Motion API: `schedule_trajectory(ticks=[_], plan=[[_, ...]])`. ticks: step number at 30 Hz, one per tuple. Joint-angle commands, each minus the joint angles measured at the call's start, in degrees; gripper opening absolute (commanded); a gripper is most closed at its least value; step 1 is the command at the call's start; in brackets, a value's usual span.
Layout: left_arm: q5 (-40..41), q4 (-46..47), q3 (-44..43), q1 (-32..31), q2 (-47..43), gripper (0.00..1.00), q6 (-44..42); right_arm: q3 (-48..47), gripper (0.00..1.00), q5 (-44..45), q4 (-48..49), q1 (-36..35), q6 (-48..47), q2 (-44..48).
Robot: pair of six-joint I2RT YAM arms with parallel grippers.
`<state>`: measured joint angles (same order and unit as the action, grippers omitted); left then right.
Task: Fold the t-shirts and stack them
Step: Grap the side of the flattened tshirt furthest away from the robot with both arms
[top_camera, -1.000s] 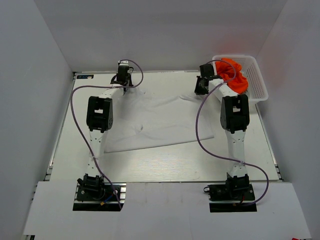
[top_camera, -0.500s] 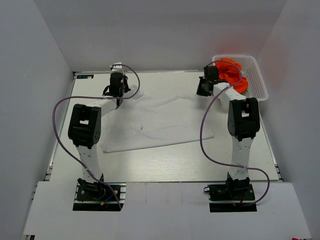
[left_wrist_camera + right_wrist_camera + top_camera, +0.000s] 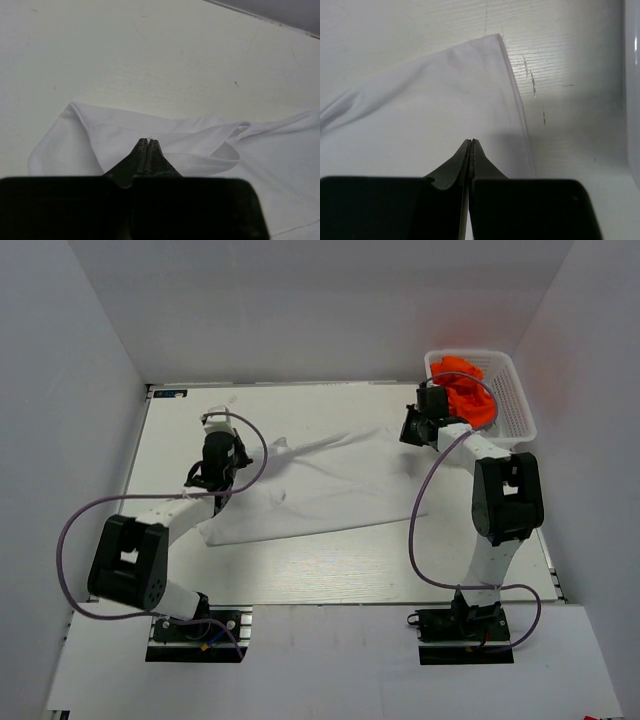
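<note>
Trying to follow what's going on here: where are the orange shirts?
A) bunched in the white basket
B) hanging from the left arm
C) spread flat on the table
A: the orange shirts sit heaped inside the white basket at the far right; only the white t-shirt lies spread outside it.

White t-shirt (image 3: 280, 170) runs off the left wrist view at three o'clock; orange t-shirts (image 3: 470, 395) out of that view in the basket, bunched beyond counting

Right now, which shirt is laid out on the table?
The white t-shirt, spread on the table; the orange t-shirts sit bunched in the basket at far right.
</note>
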<state>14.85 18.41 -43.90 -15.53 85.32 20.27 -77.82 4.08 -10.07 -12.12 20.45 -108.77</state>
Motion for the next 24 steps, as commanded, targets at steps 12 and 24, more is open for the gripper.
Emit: schedule_trajectory(ticks=[12,24], plan=[[1.0,-1.5,4.3,-1.1,-6.2,0.0,3.9,-27.8,0.53,2.9,-8.5,0.3,-1.7,-16.9],[2.4,-2.6,-1.2,-1.1,-0.1,0.0,2.7,-39.3,0.54,3.1,-14.5,-0.3,-1.7,-30.5]])
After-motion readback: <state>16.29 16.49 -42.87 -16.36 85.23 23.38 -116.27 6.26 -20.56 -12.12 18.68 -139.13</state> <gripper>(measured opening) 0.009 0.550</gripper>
